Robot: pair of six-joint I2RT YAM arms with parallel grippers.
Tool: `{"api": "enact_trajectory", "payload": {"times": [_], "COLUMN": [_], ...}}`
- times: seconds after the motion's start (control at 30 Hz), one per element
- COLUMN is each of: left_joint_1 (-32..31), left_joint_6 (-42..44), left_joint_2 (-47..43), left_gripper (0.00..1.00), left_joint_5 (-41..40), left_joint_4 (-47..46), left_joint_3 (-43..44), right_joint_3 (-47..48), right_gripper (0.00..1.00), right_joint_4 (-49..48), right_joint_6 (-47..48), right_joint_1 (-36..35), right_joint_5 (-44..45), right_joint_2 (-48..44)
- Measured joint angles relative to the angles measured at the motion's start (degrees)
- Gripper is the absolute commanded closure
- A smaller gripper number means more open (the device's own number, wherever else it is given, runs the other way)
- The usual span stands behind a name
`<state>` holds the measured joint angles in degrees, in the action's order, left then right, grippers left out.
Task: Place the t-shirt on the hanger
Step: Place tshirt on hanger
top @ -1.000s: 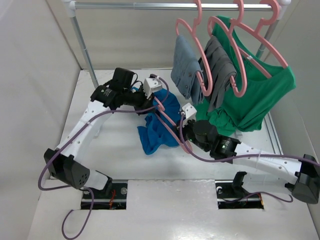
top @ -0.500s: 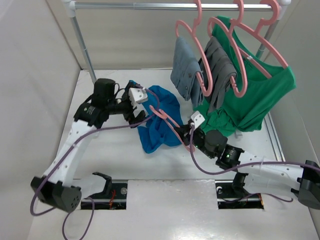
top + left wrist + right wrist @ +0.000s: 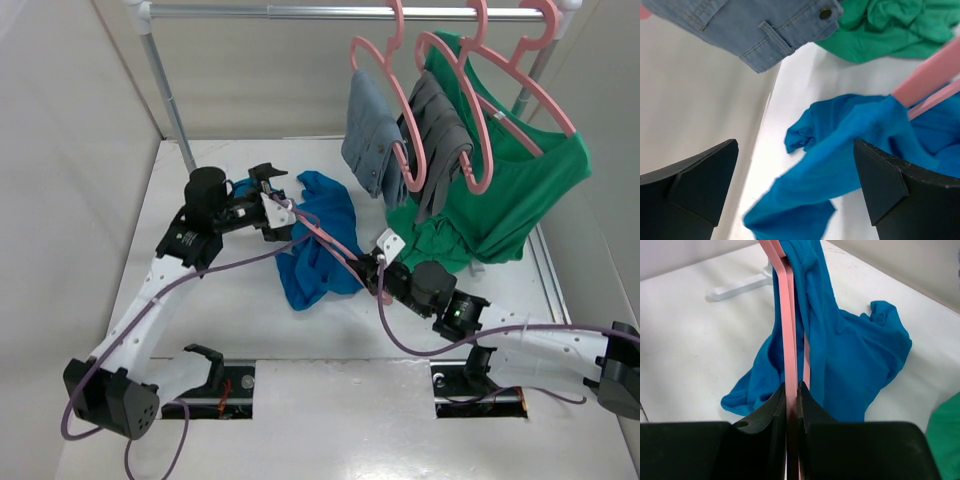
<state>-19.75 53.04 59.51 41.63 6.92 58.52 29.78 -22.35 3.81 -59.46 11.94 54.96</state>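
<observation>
The blue t-shirt [image 3: 316,245] lies bunched on the white table, partly draped over the far end of the pink hanger [image 3: 330,238]. My right gripper [image 3: 374,268] is shut on the hanger's near part; in the right wrist view its jaws [image 3: 792,387] pinch the pink bar [image 3: 788,315], and the t-shirt [image 3: 850,355] hangs along the bar's right side. My left gripper [image 3: 278,198] stands open just left of the shirt, holding nothing. In the left wrist view the t-shirt [image 3: 840,150] lies beyond the left gripper [image 3: 795,145], whose jaws stand wide apart, and the hanger [image 3: 932,77] enters from the right.
A metal rail [image 3: 300,12] at the back carries pink hangers with a grey-blue garment [image 3: 368,130], a grey one [image 3: 440,140] and a green shirt [image 3: 510,190]. The rail's post [image 3: 165,85] stands at the back left. White walls close in both sides.
My left gripper has opened, let go of the blue shirt and drawn back to the left. My right gripper, still shut on the hanger, has moved a little nearer.
</observation>
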Motion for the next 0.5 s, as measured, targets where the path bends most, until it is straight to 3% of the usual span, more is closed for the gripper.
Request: {"api": "enact_trajectory", "payload": {"times": [0.1,0.27,0.5], "left_joint_1": [0.0,0.0,0.0], "left_joint_6": [7.0,20.9,38.9], "left_joint_2": [3.7,12.2,24.3], "left_gripper": [0.0,0.0,0.21], "left_joint_5": [0.8,2.0,3.5], "left_joint_4": [2.6,15.1,36.9], "left_joint_3": [2.1,11.1,24.3], "right_joint_3": [0.0,0.0,0.1], "right_gripper": [1.0,1.0,1.0], "right_joint_4": [0.1,0.4,2.5], "right_joint_6": [0.4,0.9,2.1], "right_joint_1": [0.2,0.3,0.6], "right_joint_5": [0.0,0.0,0.0], "right_joint_2": [0.4,1.1,2.8]}}
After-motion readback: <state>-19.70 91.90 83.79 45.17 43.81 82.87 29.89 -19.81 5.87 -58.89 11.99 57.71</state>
